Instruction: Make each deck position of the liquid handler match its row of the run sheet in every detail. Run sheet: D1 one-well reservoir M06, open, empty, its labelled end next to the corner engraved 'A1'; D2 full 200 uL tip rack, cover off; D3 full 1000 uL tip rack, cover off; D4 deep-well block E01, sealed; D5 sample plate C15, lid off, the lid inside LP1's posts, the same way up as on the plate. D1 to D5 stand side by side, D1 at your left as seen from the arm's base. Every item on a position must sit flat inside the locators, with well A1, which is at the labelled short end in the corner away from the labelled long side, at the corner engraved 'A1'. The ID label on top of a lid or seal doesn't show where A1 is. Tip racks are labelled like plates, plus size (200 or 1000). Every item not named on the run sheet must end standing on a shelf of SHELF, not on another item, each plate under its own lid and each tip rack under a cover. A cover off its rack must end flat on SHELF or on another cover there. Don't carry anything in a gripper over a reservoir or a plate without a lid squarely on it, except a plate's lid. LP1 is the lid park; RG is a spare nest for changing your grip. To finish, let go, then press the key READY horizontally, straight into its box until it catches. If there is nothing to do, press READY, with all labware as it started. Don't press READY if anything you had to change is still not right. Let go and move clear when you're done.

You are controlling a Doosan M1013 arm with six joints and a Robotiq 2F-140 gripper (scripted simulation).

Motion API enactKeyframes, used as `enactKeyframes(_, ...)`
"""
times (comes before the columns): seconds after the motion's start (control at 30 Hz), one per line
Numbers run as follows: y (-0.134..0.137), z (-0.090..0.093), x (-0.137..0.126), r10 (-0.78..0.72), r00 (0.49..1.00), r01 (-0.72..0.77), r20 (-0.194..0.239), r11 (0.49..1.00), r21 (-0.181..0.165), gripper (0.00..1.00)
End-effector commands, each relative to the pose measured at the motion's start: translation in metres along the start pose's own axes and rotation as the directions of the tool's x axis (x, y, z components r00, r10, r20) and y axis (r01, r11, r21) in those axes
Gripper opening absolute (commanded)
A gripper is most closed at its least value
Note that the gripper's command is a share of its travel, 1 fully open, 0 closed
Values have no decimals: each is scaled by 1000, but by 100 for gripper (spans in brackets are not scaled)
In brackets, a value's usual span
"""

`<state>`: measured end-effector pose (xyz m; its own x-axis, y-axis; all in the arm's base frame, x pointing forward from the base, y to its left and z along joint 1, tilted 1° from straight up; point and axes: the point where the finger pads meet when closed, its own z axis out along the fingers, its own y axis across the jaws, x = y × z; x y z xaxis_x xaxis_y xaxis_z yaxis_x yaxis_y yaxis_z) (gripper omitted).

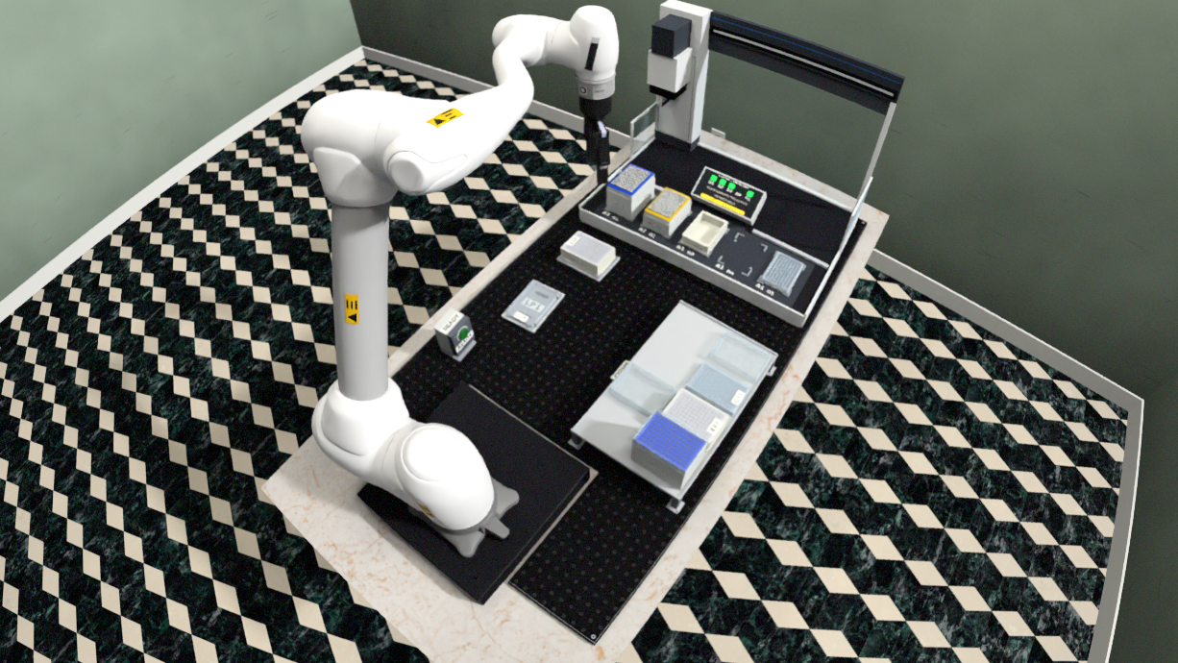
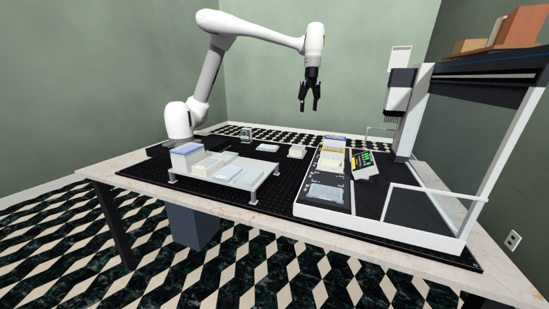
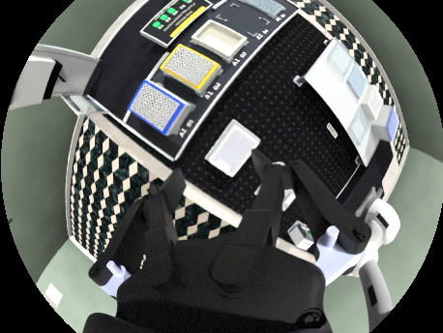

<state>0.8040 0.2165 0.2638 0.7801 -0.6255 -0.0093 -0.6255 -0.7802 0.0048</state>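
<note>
My gripper (image 1: 601,158) (image 2: 309,104) (image 3: 217,167) is open and empty. It hangs high above the table near the left end of the deck. The deck row holds, from the left, a blue-rimmed tip rack (image 1: 630,185) (image 2: 334,138) (image 3: 156,106), a yellow-rimmed tip rack (image 1: 666,208) (image 2: 332,153) (image 3: 190,68), an open white reservoir (image 1: 701,232) (image 2: 330,164) (image 3: 221,41), an empty position, and a clear plate (image 1: 781,271) (image 2: 325,190) (image 3: 264,3). A white block (image 1: 586,253) (image 2: 297,150) (image 3: 232,150) stands in a nest in front of the deck. A flat lid (image 1: 533,306) (image 2: 267,147) lies in the lid park.
The READY key box (image 1: 455,334) (image 2: 246,135) stands near the arm's base. The shelf (image 1: 609,415) (image 2: 264,165) carries a blue-topped covered rack (image 1: 669,440) (image 2: 186,154), two plates and clear covers. The handler's gantry (image 1: 675,74) (image 2: 401,107) and control panel (image 1: 728,195) stand behind the deck.
</note>
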Motion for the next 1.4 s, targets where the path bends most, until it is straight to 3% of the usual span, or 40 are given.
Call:
enactKeyframes(0.0,0,-1,0,37,999,-37,-1,999,1,66)
enactKeyframes(0.6,-10,-1,13,336,942,-336,-1,942,1,66)
enactKeyframes(1.03,-10,-1,13,567,824,-567,-1,824,2,66)
enactKeyframes(1.1,-10,-1,13,567,824,-567,-1,824,2,66)
enactKeyframes(1.37,-10,-1,13,691,723,-691,0,723,2,66)
